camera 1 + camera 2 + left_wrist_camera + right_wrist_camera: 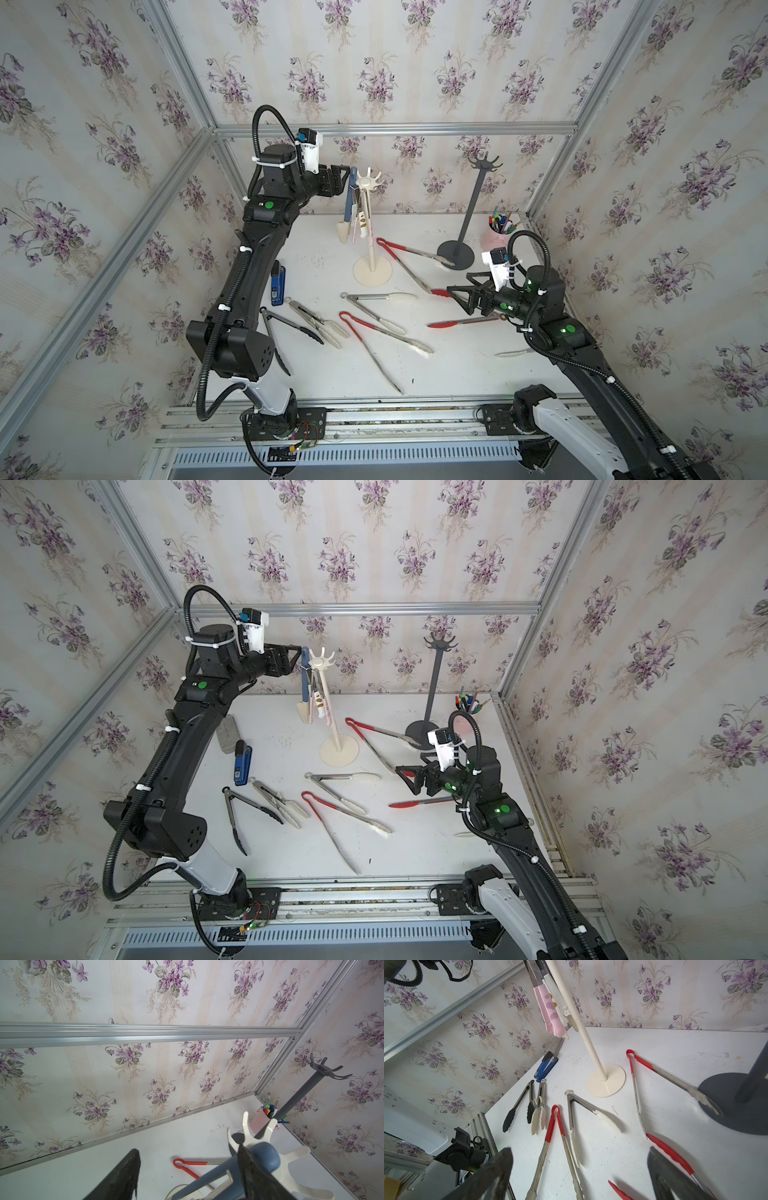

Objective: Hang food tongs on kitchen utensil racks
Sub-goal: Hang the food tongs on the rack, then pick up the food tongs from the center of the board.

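Blue-grey food tongs hang from a hook of the cream utensil rack, beside pink and white tongs. My left gripper is up at the rack's head and open. In the left wrist view one of its fingers lies against the blue-grey tongs, the other stands far off. Several tongs lie on the table: a red-handled pair, a white-tipped pair, a long red-handled pair, a black-tipped pair. My right gripper hovers open and empty over red-tipped tongs.
A dark grey rack with bare hooks stands at the back right on its round base. A pink cup of pens sits to the right of it. A blue-and-black stapler and a grey block lie by the left arm.
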You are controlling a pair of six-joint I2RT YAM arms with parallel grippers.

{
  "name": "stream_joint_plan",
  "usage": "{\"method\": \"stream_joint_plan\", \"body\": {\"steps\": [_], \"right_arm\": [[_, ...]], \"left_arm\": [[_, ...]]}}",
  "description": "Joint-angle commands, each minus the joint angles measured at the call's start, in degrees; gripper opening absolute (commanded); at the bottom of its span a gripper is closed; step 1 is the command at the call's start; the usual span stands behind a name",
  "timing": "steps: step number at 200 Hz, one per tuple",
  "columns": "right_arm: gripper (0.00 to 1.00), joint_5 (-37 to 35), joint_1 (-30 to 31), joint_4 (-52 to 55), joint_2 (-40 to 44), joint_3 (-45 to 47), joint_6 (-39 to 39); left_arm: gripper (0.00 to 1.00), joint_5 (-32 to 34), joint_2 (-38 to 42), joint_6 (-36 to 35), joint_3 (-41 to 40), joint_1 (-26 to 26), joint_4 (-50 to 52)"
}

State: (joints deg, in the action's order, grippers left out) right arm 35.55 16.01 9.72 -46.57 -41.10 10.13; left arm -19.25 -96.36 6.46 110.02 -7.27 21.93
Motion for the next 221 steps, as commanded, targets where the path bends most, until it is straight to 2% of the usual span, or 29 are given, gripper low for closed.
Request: {"method": "stream_joint_plan", "body": {"steps": [1, 36, 72, 126, 146, 221], "right_arm": [[1.0, 0.05, -0.01, -0.35, -0.01, 0.1, 0.13], [1.0, -0.22, -0.01, -0.1, -0.02, -0.1, 0.37], [1.0, -0.74, -0.01, 0.72, -0.44, -0.2, 0.68], [1.0, -1.27, -0.01, 2.25, -3.39, -0.61, 1.51], [0.99, -1.62, -0.01, 3.11, -4.85, -0.56, 1.77], [0.94, -3.78, 0.07, 7.24, -11.49, -0.01, 3.13]], "left_arm": [[0.83, 2.65, 1.15, -1.0, -0.7, 0.08, -0.41], [0.93, 4.76, 3.01, -0.57, -1.55, 1.14, -0.33], [0.99, 5.92, 6.62, 0.54, -4.79, 2.88, -0.31], [0.99, 7.38, 14.64, -0.44, -12.33, 3.68, -0.36], [0.99, 7.57, 19.93, -0.53, -15.77, 3.69, -0.4], [0.99, 8.08, 34.38, 0.65, -31.59, 3.72, -0.31]]}}
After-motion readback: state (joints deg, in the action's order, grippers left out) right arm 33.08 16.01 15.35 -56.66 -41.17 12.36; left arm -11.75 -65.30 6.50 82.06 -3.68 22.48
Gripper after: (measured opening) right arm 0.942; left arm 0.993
